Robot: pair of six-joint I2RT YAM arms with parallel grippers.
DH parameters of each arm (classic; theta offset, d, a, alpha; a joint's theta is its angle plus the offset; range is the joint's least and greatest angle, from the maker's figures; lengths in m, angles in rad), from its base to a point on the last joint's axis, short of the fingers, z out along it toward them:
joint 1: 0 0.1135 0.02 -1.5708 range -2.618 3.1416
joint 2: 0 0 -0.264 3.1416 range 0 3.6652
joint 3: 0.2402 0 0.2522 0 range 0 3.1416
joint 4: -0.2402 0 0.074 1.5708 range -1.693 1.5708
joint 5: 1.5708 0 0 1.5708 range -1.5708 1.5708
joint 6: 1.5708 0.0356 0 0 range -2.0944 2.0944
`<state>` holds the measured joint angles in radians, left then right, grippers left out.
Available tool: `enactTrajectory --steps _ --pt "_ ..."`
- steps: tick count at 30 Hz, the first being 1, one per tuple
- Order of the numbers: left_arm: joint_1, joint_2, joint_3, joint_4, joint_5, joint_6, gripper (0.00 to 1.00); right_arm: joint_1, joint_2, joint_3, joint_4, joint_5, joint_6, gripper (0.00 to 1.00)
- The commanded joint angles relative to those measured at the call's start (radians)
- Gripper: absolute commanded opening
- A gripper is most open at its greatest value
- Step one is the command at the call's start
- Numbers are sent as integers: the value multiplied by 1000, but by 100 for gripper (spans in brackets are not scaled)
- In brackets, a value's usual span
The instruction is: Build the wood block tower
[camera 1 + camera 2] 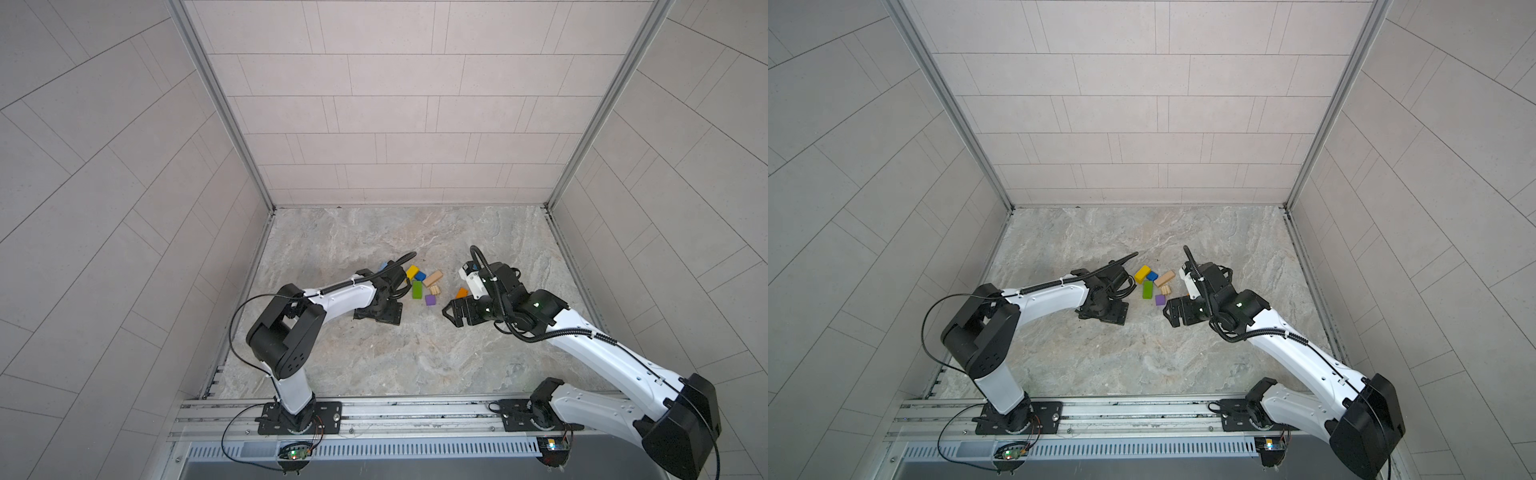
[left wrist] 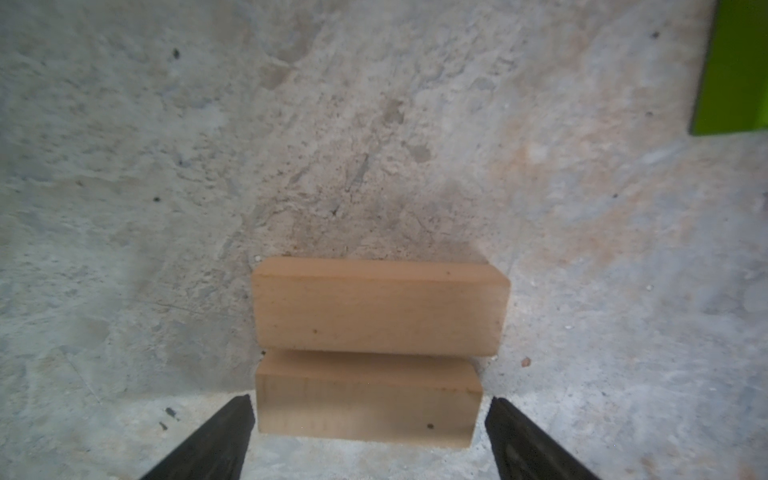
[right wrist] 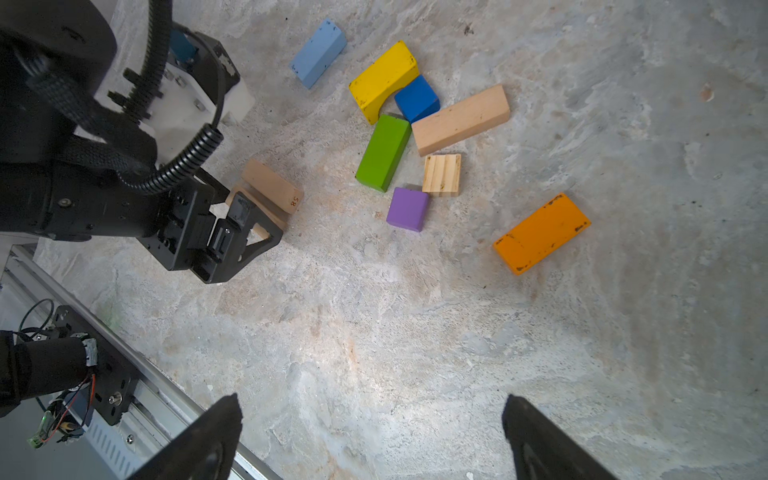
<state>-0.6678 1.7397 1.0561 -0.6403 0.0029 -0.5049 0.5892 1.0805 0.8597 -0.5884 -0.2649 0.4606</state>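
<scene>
The wooden blocks lie loose on the stone floor. My left gripper (image 2: 370, 415) is open and straddles a plain tan bar (image 2: 368, 399); a second tan bar (image 2: 380, 305) lies right beyond it. Both are hidden under that gripper in both top views. To the right lie a light-blue bar (image 3: 318, 53), a yellow arch (image 3: 384, 81), a dark-blue cube (image 3: 417, 99), a long tan bar (image 3: 461, 119), a green bar (image 3: 384, 153), a ridged tan square (image 3: 441, 174), a purple cube (image 3: 407, 209) and an orange bar (image 3: 542, 232). My right gripper (image 1: 451, 313) hovers open and empty, near the purple cube (image 1: 430, 300).
Tiled walls enclose the floor on three sides. An aluminium rail (image 1: 374, 409) carrying both arm bases runs along the front edge. The left arm's cable (image 1: 399, 261) loops over the light-blue bar (image 1: 383, 265). Bare floor stretches behind and in front of the blocks.
</scene>
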Motion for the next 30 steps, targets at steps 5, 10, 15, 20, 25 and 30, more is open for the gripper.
enactTrajectory --steps 5,10,15,20,25,30 --pt "-4 24 -19 -1 -11 -10 92 6 -11 4 -10 20 1 99" --pt "-6 29 -19 2 -8 -18 89 6 -11 3 -14 25 0 99" --pt "-10 33 -14 4 -6 -30 83 6 -8 2 -14 26 0 99" --pt "-12 36 -9 4 -7 -42 81 5 -7 2 -14 27 -2 99" --pt "-13 47 3 -9 -18 -48 80 6 -4 3 -16 26 -1 99" --pt "-12 58 17 -25 -33 -46 80 5 -4 5 -17 27 -6 99"
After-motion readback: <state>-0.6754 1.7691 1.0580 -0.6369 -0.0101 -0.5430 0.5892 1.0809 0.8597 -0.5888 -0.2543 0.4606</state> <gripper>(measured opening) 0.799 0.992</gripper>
